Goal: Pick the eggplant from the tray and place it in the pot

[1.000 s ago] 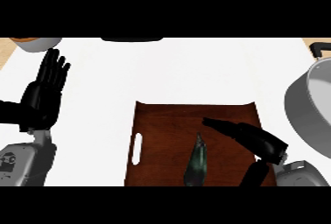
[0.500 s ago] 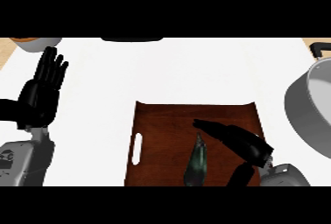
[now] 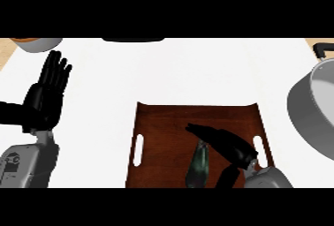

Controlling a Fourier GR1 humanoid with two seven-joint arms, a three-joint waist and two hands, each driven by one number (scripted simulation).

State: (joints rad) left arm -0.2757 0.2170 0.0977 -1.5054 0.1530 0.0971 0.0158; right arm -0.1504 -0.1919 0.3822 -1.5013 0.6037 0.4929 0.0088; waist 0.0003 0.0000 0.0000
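The fingers [image 3: 207, 132] of the black right hand [image 3: 225, 143] are seen extended, lying close together and pointing toward the far left of the tray, held over the upper end of the long, dark green, glossy eggplant [image 3: 198, 167]; nothing is pinched or enclosed, and whether the fingertips touch the eggplant cannot be told. The thumb is seen below the palm, just beside the eggplant's right flank. The eggplant is found lying lengthwise on the near half of the dark brown rectangular wooden tray [image 3: 163, 128], its narrow end pointing away from the robot and its thick end at the lower edge of the view. It is judged to be light, stiff enough to be lifted from one place without sagging, and smooth-skinned, hence likely to slip or roll. A hold across the thicker middle, fingers on one flank and thumb on the other, is judged safest. The large grey metal pot [image 3: 313, 114] is noted at the right edge of the white counter [image 3: 163, 70], well apart from the tray. The black left hand [image 3: 44, 99] is seen resting at the left of the view, fingers straight and up, holding nothing.
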